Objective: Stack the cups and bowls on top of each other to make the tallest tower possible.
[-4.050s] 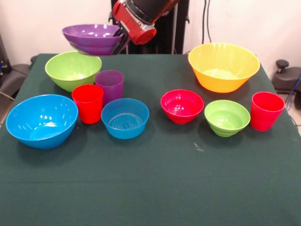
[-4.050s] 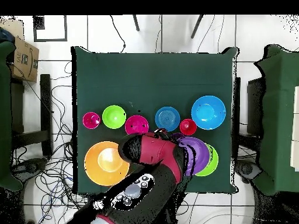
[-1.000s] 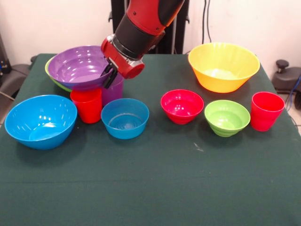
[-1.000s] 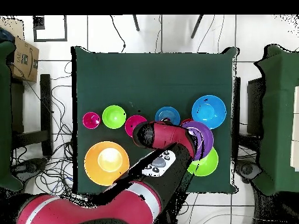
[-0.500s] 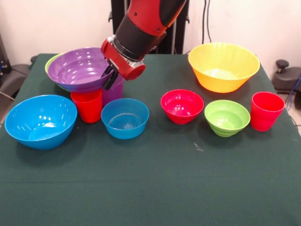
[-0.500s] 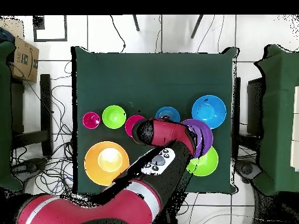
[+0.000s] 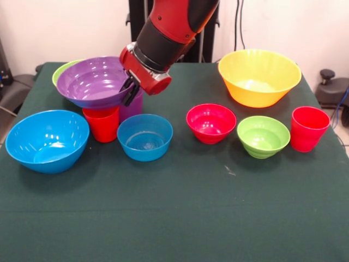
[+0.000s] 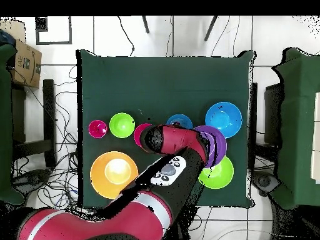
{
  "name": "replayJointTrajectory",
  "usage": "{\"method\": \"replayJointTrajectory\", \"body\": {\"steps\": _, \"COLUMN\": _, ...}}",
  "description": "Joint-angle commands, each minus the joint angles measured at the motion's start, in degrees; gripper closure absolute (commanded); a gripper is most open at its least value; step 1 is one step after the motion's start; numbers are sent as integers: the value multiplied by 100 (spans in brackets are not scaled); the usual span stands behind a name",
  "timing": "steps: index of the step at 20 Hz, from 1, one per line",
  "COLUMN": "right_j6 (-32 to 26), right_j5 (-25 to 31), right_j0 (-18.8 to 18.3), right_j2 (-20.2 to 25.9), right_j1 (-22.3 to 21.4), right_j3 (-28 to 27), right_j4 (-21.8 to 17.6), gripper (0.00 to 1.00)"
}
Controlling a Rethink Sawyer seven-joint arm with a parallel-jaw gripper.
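My gripper is shut on the right rim of the large purple bowl, which hangs tilted just over the left red cup and the purple cup. I cannot tell whether the bowl touches them. In the overhead view the arm covers part of the purple bowl. Behind it sits the large lime green bowl. On the cloth stand the large blue bowl, small blue bowl, red-pink bowl, small green bowl, the right red cup and the yellow bowl.
The green-clothed table has open cloth along its near half in the front view. A cardboard box and chairs stand beside the table, and cables lie on the floor around it.
The purple bowl has come down and forward from above the large green bowl to over the red and purple cups. In the last second it shifted only slightly.
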Motion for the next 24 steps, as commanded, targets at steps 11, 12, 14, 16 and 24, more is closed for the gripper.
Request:
{"method": "replayJointTrajectory", "body": {"steps": 11, "right_j6": -208, "right_j5": 426, "right_j0": 137, "right_j2": 762, "right_j1": 397, "right_j3": -448, "right_j4": -532, "gripper": 100}}
{"method": "replayJointTrajectory", "body": {"steps": 12, "right_j6": -227, "right_j5": 489, "right_j0": 133, "right_j2": 768, "right_j1": 389, "right_j3": -447, "right_j4": -548, "gripper": 100}}
{"method": "replayJointTrajectory", "body": {"steps": 14, "right_j6": -254, "right_j5": 641, "right_j0": 170, "right_j2": 739, "right_j1": 361, "right_j3": -433, "right_j4": -594, "gripper": 100}}
{"method": "replayJointTrajectory", "body": {"steps": 16, "right_j6": -239, "right_j5": 688, "right_j0": 229, "right_j2": 682, "right_j1": 339, "right_j3": -407, "right_j4": -658, "gripper": 100}}
{"method": "replayJointTrajectory", "body": {"steps": 24, "right_j6": -276, "right_j5": 642, "right_j0": 274, "right_j2": 629, "right_j1": 224, "right_j3": -190, "right_j4": -960, "gripper": 100}}
